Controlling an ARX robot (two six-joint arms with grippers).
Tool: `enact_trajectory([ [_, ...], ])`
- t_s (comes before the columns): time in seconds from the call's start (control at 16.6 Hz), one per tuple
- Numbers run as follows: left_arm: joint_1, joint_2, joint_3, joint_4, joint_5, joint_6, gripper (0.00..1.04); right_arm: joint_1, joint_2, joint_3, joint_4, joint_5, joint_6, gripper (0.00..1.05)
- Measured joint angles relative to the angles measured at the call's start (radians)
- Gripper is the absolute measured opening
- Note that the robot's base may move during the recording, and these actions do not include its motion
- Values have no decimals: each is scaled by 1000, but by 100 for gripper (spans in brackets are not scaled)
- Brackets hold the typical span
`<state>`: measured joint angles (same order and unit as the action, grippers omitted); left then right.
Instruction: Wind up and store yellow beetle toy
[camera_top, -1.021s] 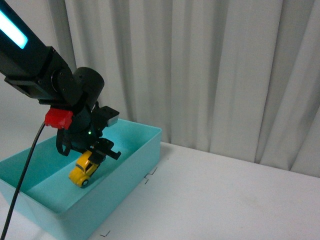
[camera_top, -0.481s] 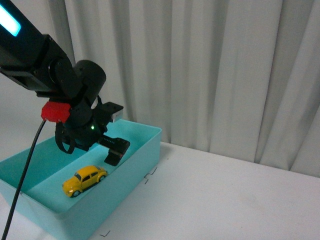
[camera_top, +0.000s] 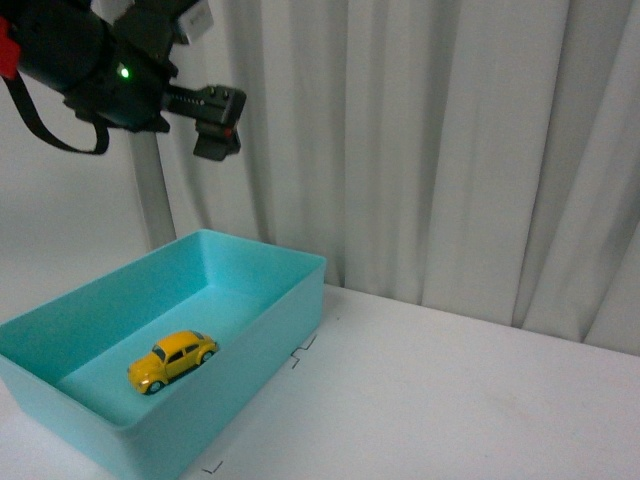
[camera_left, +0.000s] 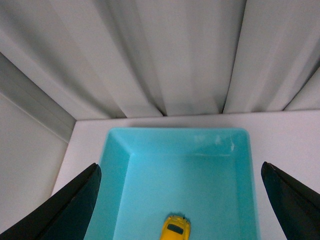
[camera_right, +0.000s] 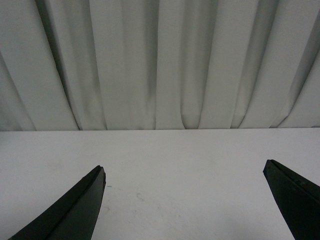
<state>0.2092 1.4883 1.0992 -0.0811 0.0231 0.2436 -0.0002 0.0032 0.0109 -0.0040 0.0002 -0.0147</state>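
Note:
The yellow beetle toy (camera_top: 171, 360) stands on its wheels on the floor of the turquoise bin (camera_top: 285, 305). It also shows in the left wrist view (camera_left: 175, 229), inside the bin (camera_left: 114, 165). My left gripper (camera_top: 212, 122) is open and empty, high above the bin at the upper left. In the left wrist view its dark fingers (camera_left: 75, 206) stand wide apart on either side of the bin. My right gripper (camera_right: 182, 172) is open and empty over bare white table; it does not show in the front view.
The white table (camera_top: 450, 400) extends to the right of the bin. White curtains (camera_top: 430, 150) hang along the back. A grey upright post (camera_top: 152, 205) stands behind the bin. Small black corner marks (camera_top: 298, 355) sit on the table beside the bin.
The left gripper let go of the toy, which dropped onto its wheels on the bin floor. The gripper then rose high above the bin.

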Motion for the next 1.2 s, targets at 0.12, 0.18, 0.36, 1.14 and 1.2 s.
enact_trajectory([
  [0.12, -15, -106, -17, 0, 8, -1, 98, 0, 0, 0, 0, 0, 0, 98],
  [0.18, -21, -150, -23, -3, 14, -3, 98, 0, 0, 0, 0, 0, 0, 98],
  [0.36, -49, -320, -327, 474, 130, -169, 70, 0, 0, 0, -1, 0, 0, 98],
  [1.14, -209, -765, -963, 664, -24, -240, 2, 0, 0, 0, 0, 0, 0, 98],
  [1.2, -209, -788, -978, 650, -24, -240, 2, 0, 0, 0, 0, 0, 0, 98],
])
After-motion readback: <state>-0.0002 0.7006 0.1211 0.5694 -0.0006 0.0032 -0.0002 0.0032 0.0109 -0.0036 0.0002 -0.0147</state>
